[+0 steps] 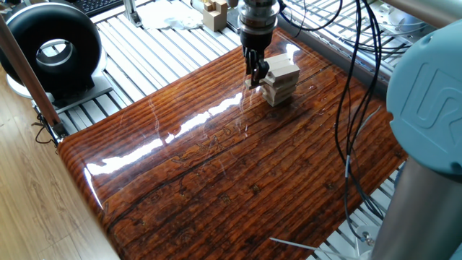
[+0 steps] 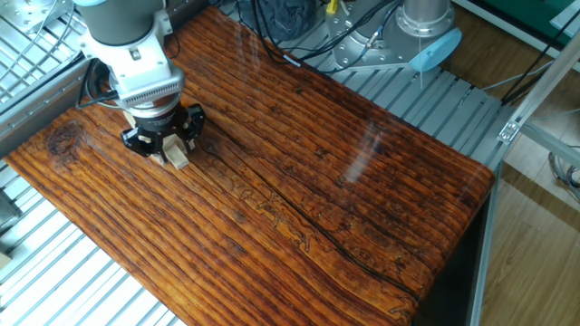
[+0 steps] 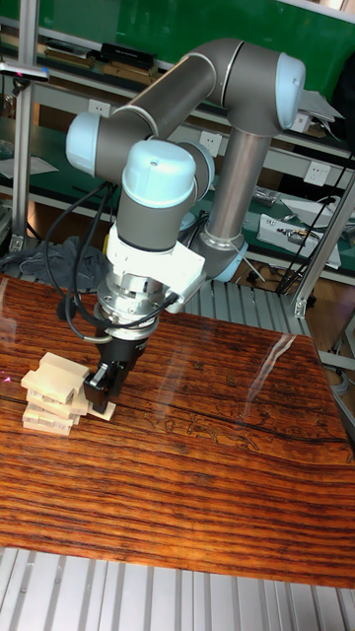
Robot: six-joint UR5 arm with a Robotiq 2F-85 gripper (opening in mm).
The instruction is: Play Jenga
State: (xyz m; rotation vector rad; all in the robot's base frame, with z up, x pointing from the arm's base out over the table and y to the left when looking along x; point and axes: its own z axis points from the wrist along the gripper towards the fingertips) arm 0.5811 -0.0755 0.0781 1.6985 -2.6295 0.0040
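The Jenga tower (image 1: 281, 79) is a short stack of pale wooden blocks in crosswise layers, standing at the far side of the glossy wooden table (image 1: 238, 166). Its top block lies skewed. In the tall fixed view the tower (image 3: 54, 392) stands at the left. My gripper (image 1: 253, 76) points straight down right beside the tower, some way above the tabletop. Its dark fingers (image 3: 100, 386) are closed on a pale block (image 3: 102, 410) that sticks out of the tower. From the other fixed view my gripper (image 2: 166, 148) and wrist hide the tower, and only the block's end (image 2: 178, 160) shows.
A black ring-shaped device (image 1: 52, 48) stands off the table's left corner. A cluster of pale wooden pieces (image 1: 214, 11) sits behind the table on the metal frame. Black cables (image 1: 354, 94) hang over the right side. The arm's base (image 2: 424, 20) stands beyond the table's far edge.
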